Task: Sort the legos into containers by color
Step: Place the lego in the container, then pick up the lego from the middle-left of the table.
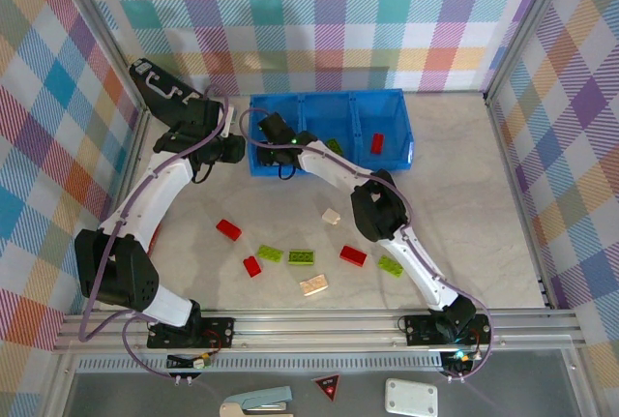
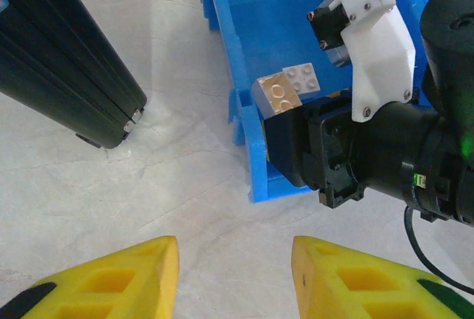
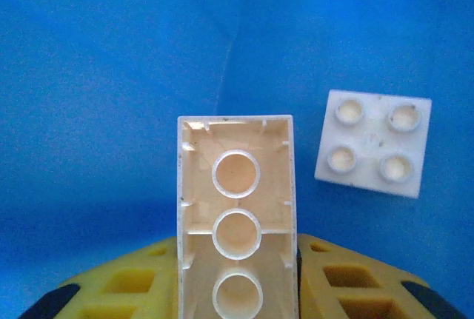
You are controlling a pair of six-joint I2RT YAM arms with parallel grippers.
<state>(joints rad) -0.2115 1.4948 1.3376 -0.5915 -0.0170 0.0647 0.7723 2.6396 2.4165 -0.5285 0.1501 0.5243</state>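
Lower centre, the right gripper (image 3: 237,267) pinches a cream brick (image 3: 235,178) by its long walls: probably light, stiff, slick plastic. The left gripper (image 2: 235,274) gapes empty.

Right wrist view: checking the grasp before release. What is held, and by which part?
The right gripper holds a cream-white brick by its long sides, near one end.
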